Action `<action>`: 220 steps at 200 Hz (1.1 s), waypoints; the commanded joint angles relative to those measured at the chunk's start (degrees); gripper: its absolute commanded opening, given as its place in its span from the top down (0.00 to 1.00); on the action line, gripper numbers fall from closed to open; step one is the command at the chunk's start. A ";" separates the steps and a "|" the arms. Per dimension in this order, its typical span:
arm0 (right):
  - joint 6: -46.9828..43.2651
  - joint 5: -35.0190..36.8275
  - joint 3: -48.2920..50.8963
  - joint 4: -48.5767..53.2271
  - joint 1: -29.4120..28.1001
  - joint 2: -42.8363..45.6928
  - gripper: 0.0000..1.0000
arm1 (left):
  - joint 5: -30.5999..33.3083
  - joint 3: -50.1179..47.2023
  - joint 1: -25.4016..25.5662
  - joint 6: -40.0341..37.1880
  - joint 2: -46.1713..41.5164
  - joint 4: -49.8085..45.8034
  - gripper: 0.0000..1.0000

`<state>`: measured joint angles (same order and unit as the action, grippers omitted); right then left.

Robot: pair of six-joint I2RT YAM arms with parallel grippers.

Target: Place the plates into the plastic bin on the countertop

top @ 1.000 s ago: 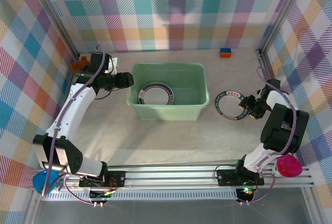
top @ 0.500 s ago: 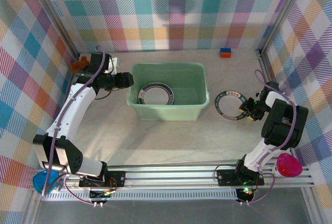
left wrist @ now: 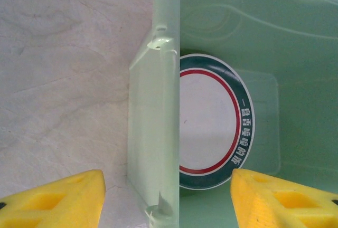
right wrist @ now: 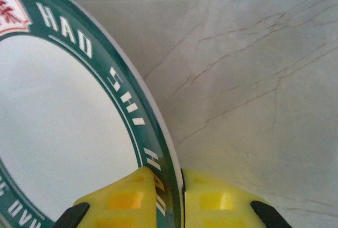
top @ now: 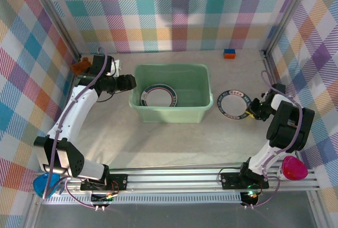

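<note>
The pale green plastic bin [top: 169, 114] stands mid-countertop [top: 158, 143] with one teal-rimmed plate [top: 157, 95] lying in its left half. A second plate [top: 235, 104], white with a green lettered band, lies right of the bin. My right gripper [top: 253, 107] is shut on that plate's right rim. In the right wrist view the yellow fingers [right wrist: 129, 196] pinch the green band of the plate [right wrist: 63, 117], one finger on each face of the rim. My left gripper [left wrist: 169, 201] stands open astride the bin's left wall [left wrist: 158, 133]. Past that wall lies the plate [left wrist: 211, 122] inside.
A small blue and orange block [top: 229, 53] sits at the back right by the plaid wall. A brown object [top: 79, 65] rests at the back left beside the left arm. The metal rail [top: 174, 178] carrying both arm bases runs along the near edge.
My right gripper has closed onto the rim of the plate beside the bin, and that plate has shifted slightly toward the back. The left arm has not moved.
</note>
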<state>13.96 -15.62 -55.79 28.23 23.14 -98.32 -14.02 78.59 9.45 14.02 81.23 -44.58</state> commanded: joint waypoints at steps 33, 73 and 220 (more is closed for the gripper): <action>2.46 1.56 2.22 2.51 -0.37 12.41 1.00 | -1.04 -1.75 0.02 0.31 -3.43 1.07 0.36; 7.13 -3.53 -4.63 7.80 -0.35 21.24 1.00 | -2.05 -1.31 -0.05 -0.71 -3.20 0.95 0.36; 15.38 -10.57 -39.28 5.56 -41.72 10.35 1.00 | 2.68 -1.60 -1.17 0.30 -1.51 11.87 0.35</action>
<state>28.80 -26.02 -92.53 35.83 -14.44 -85.23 -13.85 77.58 9.28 13.61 80.93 -40.36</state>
